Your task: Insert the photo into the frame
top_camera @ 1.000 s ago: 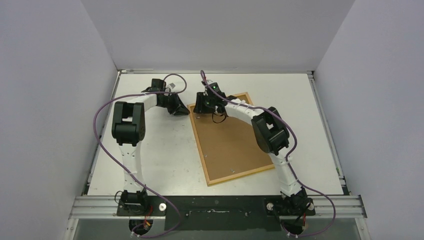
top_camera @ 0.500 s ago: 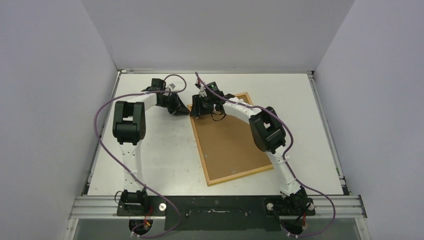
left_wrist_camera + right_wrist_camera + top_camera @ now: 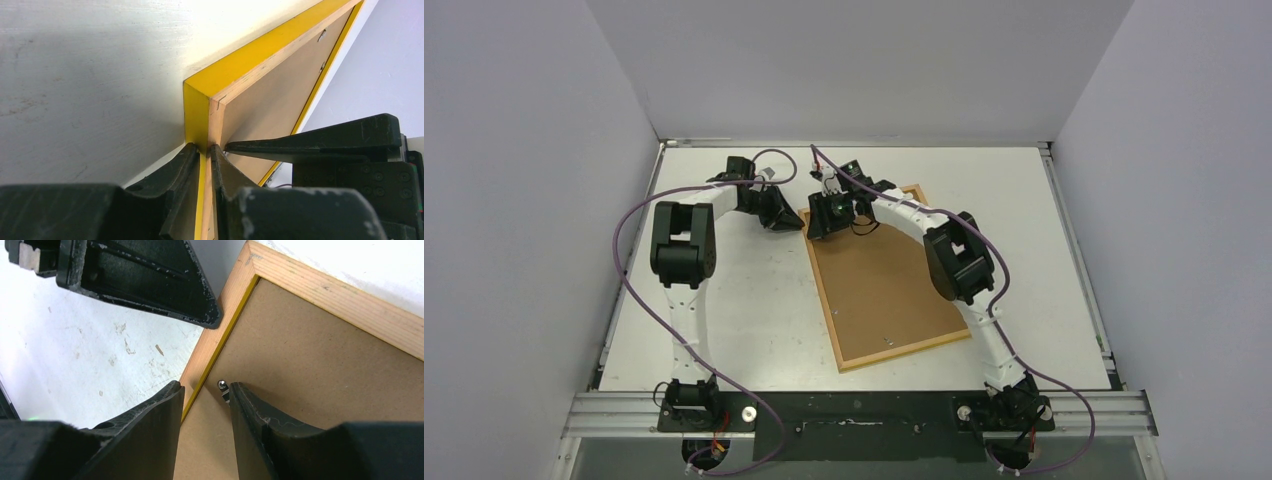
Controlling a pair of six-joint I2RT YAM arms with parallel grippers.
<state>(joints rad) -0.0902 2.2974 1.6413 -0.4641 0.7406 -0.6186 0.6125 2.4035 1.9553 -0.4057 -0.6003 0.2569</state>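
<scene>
Left gripper (image 3: 204,149) pinches the frame (image 3: 250,55) corner; right gripper (image 3: 205,387) straddles its edge, half-open.

A robotics lab test cell is indicated. A white table (image 3: 754,320) is boxed in by plain grey panels (image 3: 524,200) at the left, right and top of the overhead view. A left arm (image 3: 682,250) and a right arm (image 3: 959,265) are bolted to an aluminium rail (image 3: 854,412) along the bottom edge, and purple cables (image 3: 616,250) are looped beside them.

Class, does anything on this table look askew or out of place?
The frame lies face down, backing board up, skewed to the table's edges; the left fingers pinch its far corner. No photo is visible.
</scene>
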